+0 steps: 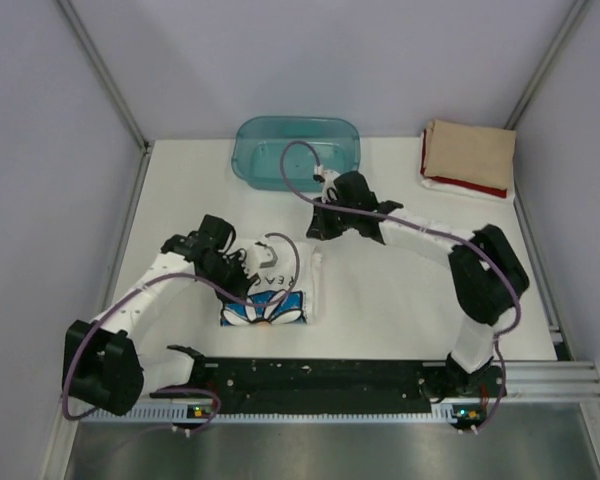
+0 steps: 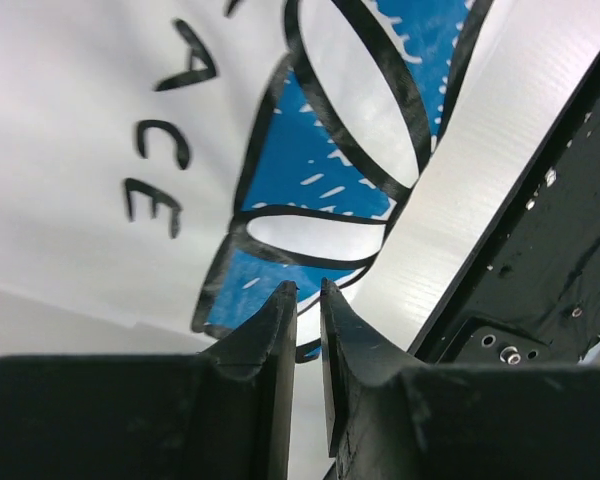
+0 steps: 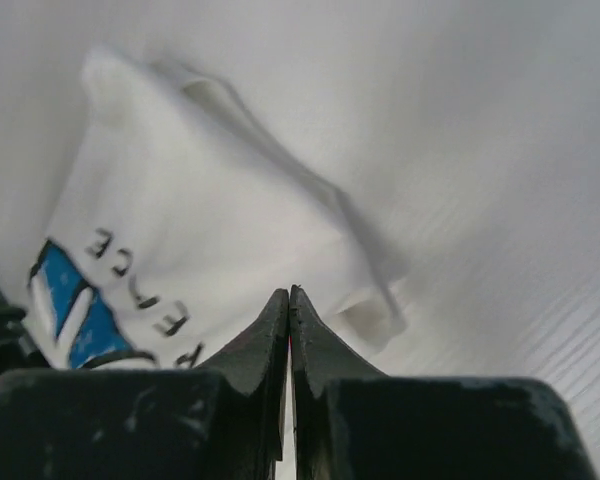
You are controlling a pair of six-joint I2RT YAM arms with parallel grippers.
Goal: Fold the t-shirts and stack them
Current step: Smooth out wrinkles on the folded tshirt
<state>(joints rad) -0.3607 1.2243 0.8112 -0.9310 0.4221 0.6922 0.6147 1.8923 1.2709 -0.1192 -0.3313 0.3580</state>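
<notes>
The white t-shirt (image 1: 305, 285) lies folded into a small rectangle on the table, its blue print (image 1: 265, 315) facing the near edge. My left gripper (image 1: 242, 268) hovers over the shirt's left part. In the left wrist view the left gripper (image 2: 308, 285) shows a narrow gap between its jaws with nothing in it, above the print (image 2: 310, 160) and the black lettering. My right gripper (image 1: 318, 228) hangs just beyond the shirt's far right corner. Its tips (image 3: 290, 290) are pressed together and empty, above the white t-shirt (image 3: 210, 200). The tan t-shirt (image 1: 470, 150) lies folded on the red t-shirt (image 1: 480, 188) at the back right.
A translucent teal tub (image 1: 296, 150) stands at the back centre, just behind the right arm. A black rail (image 1: 320, 380) runs along the near table edge and shows close to the shirt as the black rail (image 2: 560, 250). Grey walls close in on the table at left, right and back.
</notes>
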